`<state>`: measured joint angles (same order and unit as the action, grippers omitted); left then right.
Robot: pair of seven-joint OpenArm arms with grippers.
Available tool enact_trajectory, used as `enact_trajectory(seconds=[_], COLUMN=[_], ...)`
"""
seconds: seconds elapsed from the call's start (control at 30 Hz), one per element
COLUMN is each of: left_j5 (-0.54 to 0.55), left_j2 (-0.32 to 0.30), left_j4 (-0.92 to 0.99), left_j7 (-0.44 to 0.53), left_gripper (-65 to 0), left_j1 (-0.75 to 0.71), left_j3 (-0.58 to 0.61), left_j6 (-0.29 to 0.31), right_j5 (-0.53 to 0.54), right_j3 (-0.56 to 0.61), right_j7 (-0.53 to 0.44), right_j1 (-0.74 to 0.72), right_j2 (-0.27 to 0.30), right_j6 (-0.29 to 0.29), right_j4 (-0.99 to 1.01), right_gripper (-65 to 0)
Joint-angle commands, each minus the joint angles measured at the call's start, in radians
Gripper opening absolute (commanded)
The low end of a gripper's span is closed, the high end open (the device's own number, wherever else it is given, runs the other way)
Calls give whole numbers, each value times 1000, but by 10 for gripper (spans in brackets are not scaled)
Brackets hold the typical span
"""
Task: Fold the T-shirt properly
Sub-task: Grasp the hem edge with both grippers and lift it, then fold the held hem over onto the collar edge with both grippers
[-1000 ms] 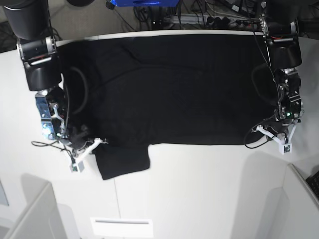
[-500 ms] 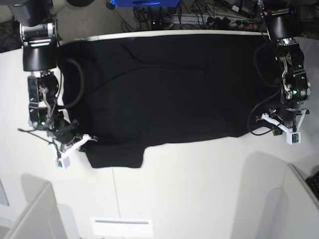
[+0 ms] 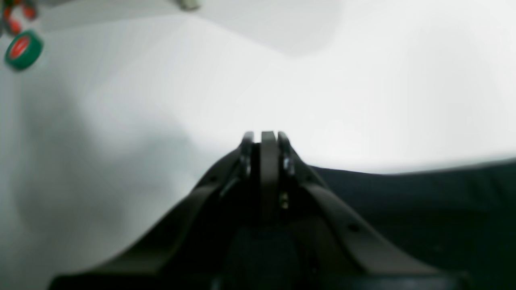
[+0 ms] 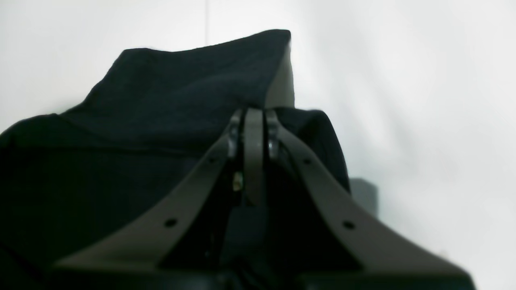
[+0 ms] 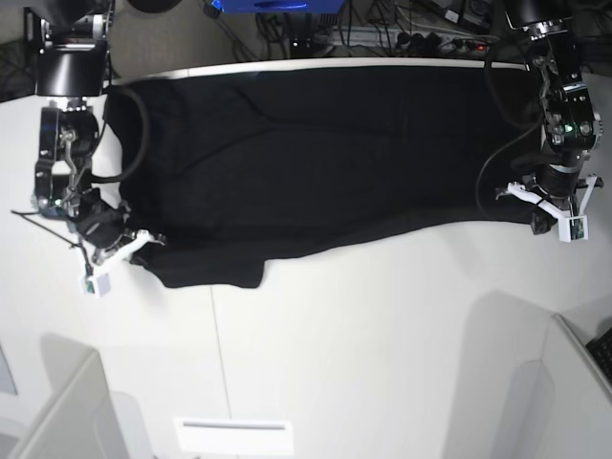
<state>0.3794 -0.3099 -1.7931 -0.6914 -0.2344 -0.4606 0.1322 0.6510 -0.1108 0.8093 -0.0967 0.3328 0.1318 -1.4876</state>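
Note:
The black T-shirt (image 5: 316,163) lies spread across the far half of the white table (image 5: 382,344), plain side up; no print shows. My right gripper (image 5: 143,244) at the base view's left is shut on the shirt's near corner by a sleeve (image 5: 215,273). In the right wrist view the shut gripper (image 4: 253,114) pinches black cloth (image 4: 181,96). My left gripper (image 5: 535,210) at the base view's right is shut on the shirt's near hem corner. In the left wrist view the shut gripper (image 3: 268,139) sits at the cloth (image 3: 423,209) edge.
A green and red round object (image 3: 22,48) lies on the table in the left wrist view. Grey partition panels stand at the near left (image 5: 57,411) and near right (image 5: 574,382). A white label (image 5: 234,435) lies on the table's near side. Cables and gear (image 5: 382,29) sit beyond the far edge.
Both grippers have moved toward the far edge, pulling the shirt's near hem with them. The near hem and the sleeve have drawn up and back.

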Motion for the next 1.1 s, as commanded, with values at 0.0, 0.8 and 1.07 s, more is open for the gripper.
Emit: enact_trajectory(seconds=[0.0,0.8,1.07], left_j5=[34,232,232], left_j2=[-16,-19,-19], left_j4=[-32,-100,-109], left_j7=[25,23,23], left_gripper=[-650,-650,-650], left_j1=[-7,-156,-184], left_j3=[-10,-79,-79], left_j6=[-3,-3,-3], right_j5=[11,16,16], right_j3=[-16,-177,-177], right_j7=[-20,115,115], right_j1=[-10,234,282], right_j2=[13,-19,-19], right_j6=[4,4,4], right_j4=[-34,-353,-368], right_gripper=[-650,-650,-650])
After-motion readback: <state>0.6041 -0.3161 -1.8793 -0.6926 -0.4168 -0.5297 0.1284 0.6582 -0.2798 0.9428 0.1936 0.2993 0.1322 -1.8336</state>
